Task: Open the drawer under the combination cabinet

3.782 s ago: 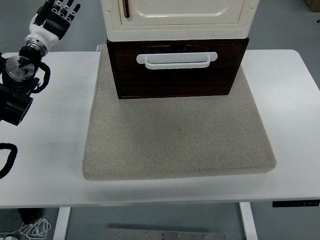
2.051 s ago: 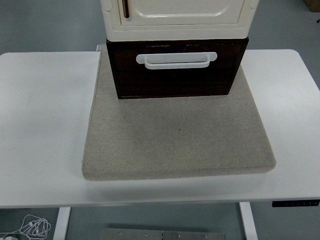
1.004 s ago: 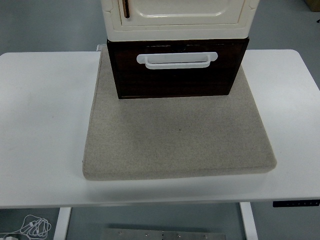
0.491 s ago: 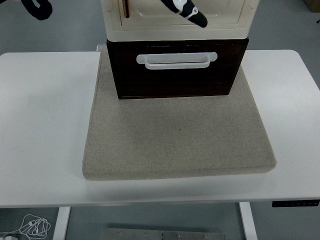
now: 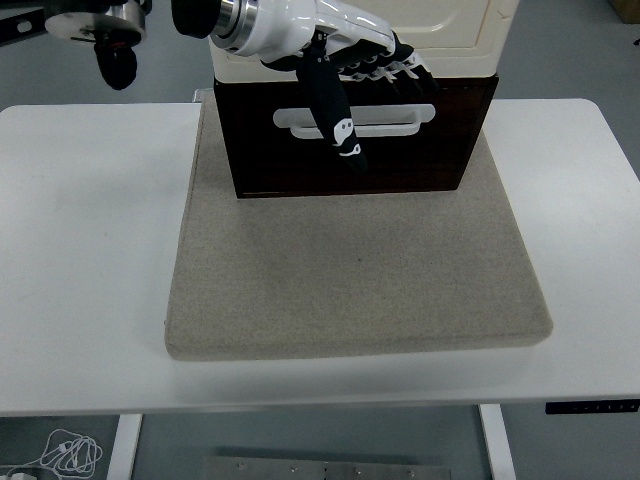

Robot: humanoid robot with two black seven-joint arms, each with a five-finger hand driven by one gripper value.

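Drawer (image 5: pixel 350 150) sits shut under the cabinet (image 5: pixel 360 40); our left hand (image 5: pixel 340 70) hovers before its white handle (image 5: pixel 355 120), fingers (image 5: pixel 338 125) spread, gripping nothing. Pull not begun.

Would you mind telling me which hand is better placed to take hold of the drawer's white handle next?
The left. The left hand hangs right in front of the drawer, fingers spread over its white handle. The right arm is out of view.

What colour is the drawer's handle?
White, on the dark brown drawer; the handle shows in the head view, partly behind the left hand.
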